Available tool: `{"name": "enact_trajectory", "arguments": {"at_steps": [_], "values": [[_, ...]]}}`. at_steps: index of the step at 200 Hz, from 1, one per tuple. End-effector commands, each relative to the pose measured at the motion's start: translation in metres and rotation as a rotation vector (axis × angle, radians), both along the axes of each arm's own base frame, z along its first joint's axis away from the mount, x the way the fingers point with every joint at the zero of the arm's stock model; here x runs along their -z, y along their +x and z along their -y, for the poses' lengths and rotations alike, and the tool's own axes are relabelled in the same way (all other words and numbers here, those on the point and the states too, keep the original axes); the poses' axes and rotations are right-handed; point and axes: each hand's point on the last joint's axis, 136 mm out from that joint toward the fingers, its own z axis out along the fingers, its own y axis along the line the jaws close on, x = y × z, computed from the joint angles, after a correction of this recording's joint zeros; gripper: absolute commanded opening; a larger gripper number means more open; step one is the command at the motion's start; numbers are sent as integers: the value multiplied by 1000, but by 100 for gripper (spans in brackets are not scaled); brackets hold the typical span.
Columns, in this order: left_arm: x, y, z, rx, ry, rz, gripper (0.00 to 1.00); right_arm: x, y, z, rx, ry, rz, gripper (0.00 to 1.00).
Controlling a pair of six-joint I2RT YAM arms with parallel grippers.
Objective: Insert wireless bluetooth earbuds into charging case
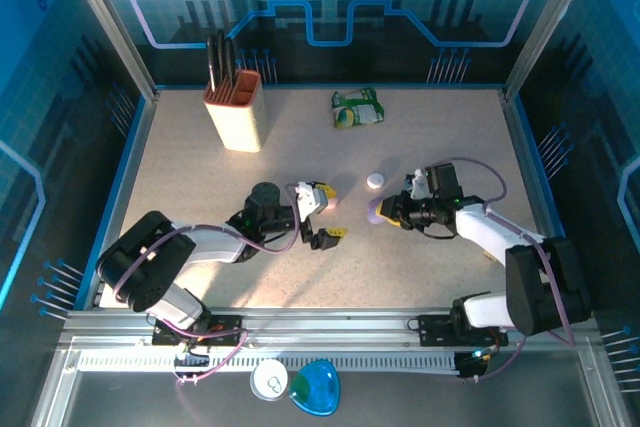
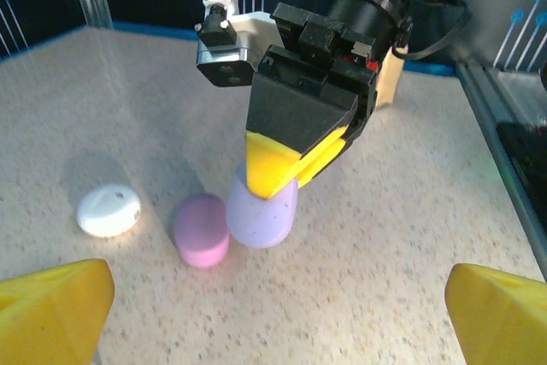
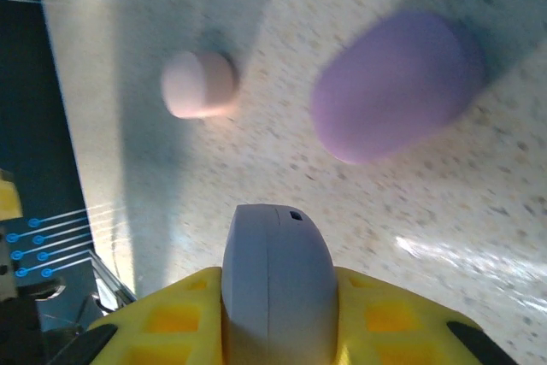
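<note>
1. Nearest, outside the table's front rail (image 1: 330, 322), a white round item (image 1: 268, 379) and a blue rounded item (image 1: 315, 387) lie side by side.
2. The left arm (image 1: 200, 245) extends low from its near-left base toward the table centre. The left gripper (image 1: 330, 213) points at the right one, jaws wide apart and holding nothing.
3. The right arm (image 1: 495, 232) folds back from its near-right base, with the forearm running leftward. The right gripper (image 1: 383, 210) tilts downward, jaws clamped on a pale lilac earbud (image 2: 261, 211) raised above the tabletop, between the two grippers.
4. A pink earbud (image 2: 201, 230) stands by the left gripper's far finger. A deeper purple earbud (image 3: 393, 83) lies near the lilac one. A white earbud (image 1: 375, 180) sits apart, on the far side.
5. Farthest, a knife block (image 1: 235, 112) stands far-left and a green packet (image 1: 357, 107) lies mid-table.
</note>
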Motion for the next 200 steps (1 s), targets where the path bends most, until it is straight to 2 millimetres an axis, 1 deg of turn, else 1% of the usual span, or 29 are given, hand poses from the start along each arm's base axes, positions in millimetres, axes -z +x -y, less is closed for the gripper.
{"name": "enact_trajectory", "arguments": {"at_steps": [1,31,50,61,71,85,103,122,146,159,168,180,193,200], "values": [[19,-14,-2,61,89,-22,99,22,-11,4,-6,-24,-45,20],[21,-19,0,98,97,-39,99,40,-15,6,6,-37,-74,24],[21,-21,2,115,102,-51,99,44,-14,7,8,-48,-77,29],[21,-21,2,118,107,-52,99,43,-11,8,13,-58,-66,37],[22,-22,1,118,116,-60,99,39,-9,10,13,-74,-44,45],[22,-23,0,122,130,-74,99,36,-7,18,24,-123,-22,57],[20,-23,-2,109,134,-84,99,22,-1,27,26,-183,25,71],[10,-15,-8,56,107,-92,99,5,7,41,34,-271,94,84],[-6,3,-24,-64,88,-97,99,-21,21,60,49,-380,200,94],[-17,16,-38,-163,76,-85,99,-38,31,67,52,-436,288,96],[-25,25,-51,-240,70,-73,99,-50,39,72,49,-476,359,99],[-35,37,-70,-354,68,-54,99,-66,50,80,55,-536,460,100],[-40,43,-91,-452,98,-20,99,-79,60,87,44,-615,565,100],[-40,48,-105,-534,119,-3,99,-84,65,94,41,-673,615,100]]}}
